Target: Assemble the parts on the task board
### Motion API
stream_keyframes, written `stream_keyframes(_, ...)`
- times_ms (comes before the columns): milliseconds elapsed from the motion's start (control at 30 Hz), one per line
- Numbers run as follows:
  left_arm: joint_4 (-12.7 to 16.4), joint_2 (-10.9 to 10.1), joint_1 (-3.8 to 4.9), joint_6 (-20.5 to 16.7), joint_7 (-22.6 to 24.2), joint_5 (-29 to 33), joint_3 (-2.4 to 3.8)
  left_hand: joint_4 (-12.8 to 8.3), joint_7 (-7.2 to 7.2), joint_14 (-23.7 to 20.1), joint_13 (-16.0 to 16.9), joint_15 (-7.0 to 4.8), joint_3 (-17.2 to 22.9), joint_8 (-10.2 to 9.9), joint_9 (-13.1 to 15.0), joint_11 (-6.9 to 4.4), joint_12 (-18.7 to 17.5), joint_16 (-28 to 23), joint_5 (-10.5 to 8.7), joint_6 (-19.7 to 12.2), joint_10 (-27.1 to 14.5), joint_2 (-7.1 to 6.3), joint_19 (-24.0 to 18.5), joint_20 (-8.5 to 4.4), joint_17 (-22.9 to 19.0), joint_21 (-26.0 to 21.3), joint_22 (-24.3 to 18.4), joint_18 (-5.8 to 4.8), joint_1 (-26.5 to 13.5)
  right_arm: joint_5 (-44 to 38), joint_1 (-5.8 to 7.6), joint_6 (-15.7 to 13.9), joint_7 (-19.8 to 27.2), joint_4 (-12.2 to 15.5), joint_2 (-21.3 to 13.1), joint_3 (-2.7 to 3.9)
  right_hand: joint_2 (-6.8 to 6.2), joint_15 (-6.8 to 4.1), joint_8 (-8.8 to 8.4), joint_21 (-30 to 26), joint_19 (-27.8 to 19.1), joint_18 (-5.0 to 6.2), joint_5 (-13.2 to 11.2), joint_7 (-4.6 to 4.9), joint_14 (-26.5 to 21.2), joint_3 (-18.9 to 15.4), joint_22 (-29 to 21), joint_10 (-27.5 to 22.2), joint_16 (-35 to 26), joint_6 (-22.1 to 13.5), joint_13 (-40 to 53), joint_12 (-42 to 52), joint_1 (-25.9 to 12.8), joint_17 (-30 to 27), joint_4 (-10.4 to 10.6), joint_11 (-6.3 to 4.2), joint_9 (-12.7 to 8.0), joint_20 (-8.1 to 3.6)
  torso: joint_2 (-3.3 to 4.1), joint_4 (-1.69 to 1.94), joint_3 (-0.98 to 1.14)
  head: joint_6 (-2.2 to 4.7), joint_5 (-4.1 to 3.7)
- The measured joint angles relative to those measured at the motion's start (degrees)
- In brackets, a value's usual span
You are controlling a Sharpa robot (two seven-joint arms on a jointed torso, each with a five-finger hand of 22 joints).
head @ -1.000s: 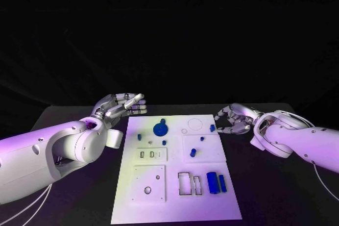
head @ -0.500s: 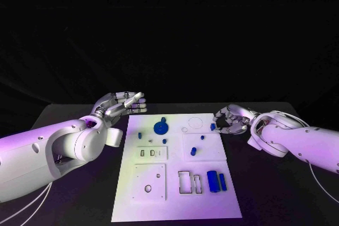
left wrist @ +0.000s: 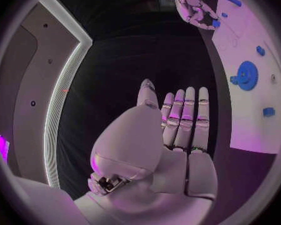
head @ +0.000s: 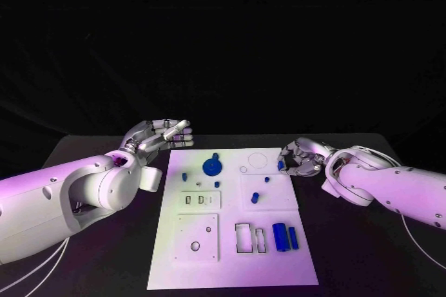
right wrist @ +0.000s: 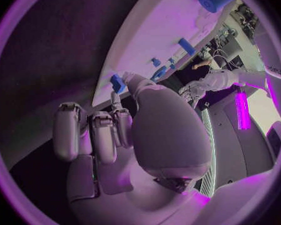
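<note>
My right robot hand [head: 299,159] at board [head: 232,245] edge, fingers curled round a small blue part [head: 280,165], left robot hand [head: 160,137] empty, fingers straight together, over bench [head: 372,258], gear [head: 212,167] between.

Parts [head: 280,237] lie on task board [head: 181,258], mid-table [head: 372,258].

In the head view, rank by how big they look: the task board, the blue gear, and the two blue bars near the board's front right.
1. task board, by far the largest.
2. blue gear.
3. wider blue bar.
4. thinner blue bar.

The gear lies farther from the camera than the bars, so its lead over the wider bar is unsure.
</note>
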Motion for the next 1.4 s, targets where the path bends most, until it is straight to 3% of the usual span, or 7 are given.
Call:
stream_keyframes(367,0.0,0.0,0.0,0.0,0.0,0.0,0.0,0.0,0.0,0.0,0.0,0.0,0.0,0.0,0.0,0.0,0.0,0.0,0.0,0.0,0.0,0.0,0.0,0.0,0.0,0.0,0.0,0.0,0.0,0.0,-0.16,0.0,-0.3,-0.7,0.5,-0.01,0.0,0.0,0.67,0.0,0.2,0.0,0.0,-0.59,0.0,1.2,0.0,0.4,0.0,1.8,0.0,0.2,0.0,0.0,0.0,-0.4,0.0,-0.23,-0.02,-0.07,0.02,-0.27,0.08)
stream_keyframes(600,-0.1,0.0,0.0,0.0,0.0,0.0,0.0,-0.1,0.0,0.0,0.0,0.0,-0.3,0.0,0.0,0.0,0.0,-0.2,0.0,0.0,0.0,0.0,0.0,0.0,0.0,0.0,-0.1,0.0,0.0,0.0,-0.17,-0.2,-0.5,-1.1,0.7,-0.01,1.05,0.0,1.6,0.0,0.5,0.0,0.0,-1.1,0.0,2.5,0.0,0.8,0.0,3.4,0.0,0.5,0.0,0.0,-0.3,-0.83,0.3,-0.52,-0.03,-0.05,0.03,-0.36,0.08)
stream_keyframes(700,-0.1,0.0,0.0,0.0,-0.1,0.0,0.0,0.0,0.0,0.0,0.0,0.0,-0.3,0.0,0.0,0.0,0.0,-0.3,0.0,0.0,0.0,0.0,0.0,0.0,0.1,0.0,-0.1,0.0,0.0,0.0,-0.17,-0.3,-0.6,-1.2,0.8,0.0,1.07,-0.44,2.4,0.4,0.8,0.0,-0.1,-1.48,0.0,3.2,0.0,1.2,0.0,4.9,0.0,1.2,0.0,0.0,-0.6,-1.15,0.6,-0.77,-0.03,-0.06,0.05,-0.42,0.08)
stream_keyframes(800,-0.1,0.0,0.0,0.0,-0.1,0.0,0.0,0.0,0.0,0.0,0.0,0.0,-0.3,0.0,0.0,0.0,0.0,-0.3,0.0,0.0,0.0,0.0,0.0,0.0,0.1,0.0,-0.1,0.0,0.0,-0.1,-0.17,-0.7,-0.8,-1.2,1.0,0.0,1.29,-1.26,3.14,0.6,1.2,0.0,-1.8,-2.12,0.0,4.4,0.0,1.2,0.0,6.2,0.0,1.8,-0.2,0.0,-1.0,-1.82,0.9,-1.17,-0.03,-0.08,0.07,-0.48,0.04)
stream_keyframes(1033,0.0,0.0,0.0,0.0,-0.2,0.0,0.0,0.0,0.0,0.0,0.0,0.0,-0.3,0.0,0.0,0.0,0.0,-0.3,0.0,0.0,0.0,0.0,0.0,0.0,0.1,0.0,-0.1,0.0,0.0,-0.3,-0.19,-2.3,-1.3,-1.1,1.2,0.0,1.79,-1.57,3.85,0.9,1.2,0.0,-2.0,-2.75,-0.1,5.5,0.0,1.0,0.0,7.0,0.0,2.1,-0.6,0.0,-1.3,-2.04,1.3,-1.66,-0.03,-0.04,0.05,-0.56,-0.04)
stream_keyframes(1233,-0.1,0.0,0.0,0.0,-0.2,0.0,0.0,0.0,0.0,0.0,0.0,0.0,-0.3,0.0,0.0,0.0,0.0,-0.3,0.0,0.0,0.0,0.0,0.0,0.0,0.1,0.0,-0.1,0.0,0.0,-0.7,-0.2,-4.2,-2.1,0.4,0.9,0.01,2.0,-1.67,3.86,1.1,1.4,0.0,-0.3,-2.76,0.0,6.2,0.0,1.2,0.0,7.0,0.0,2.3,-1.6,0.0,-1.1,-2.25,1.3,-1.87,-0.07,-0.02,0.03,-0.61,-0.08)
stream_keyframes(1400,-0.1,0.0,0.0,0.0,-0.3,0.0,0.0,0.0,0.0,0.0,0.0,0.0,-0.3,0.0,0.0,0.0,0.0,-0.3,0.0,0.0,0.0,0.0,0.0,0.0,0.1,0.0,-0.1,0.0,0.0,-1.0,-0.19,-5.6,-3.1,3.4,0.2,0.03,1.8,-1.67,3.85,1.1,1.4,0.0,0.5,-2.77,0.0,6.3,0.0,1.2,0.0,7.0,0.0,2.3,-2.1,0.0,-0.9,-2.25,1.3,-1.87,-0.13,-0.08,0.01,-0.59,-0.08)
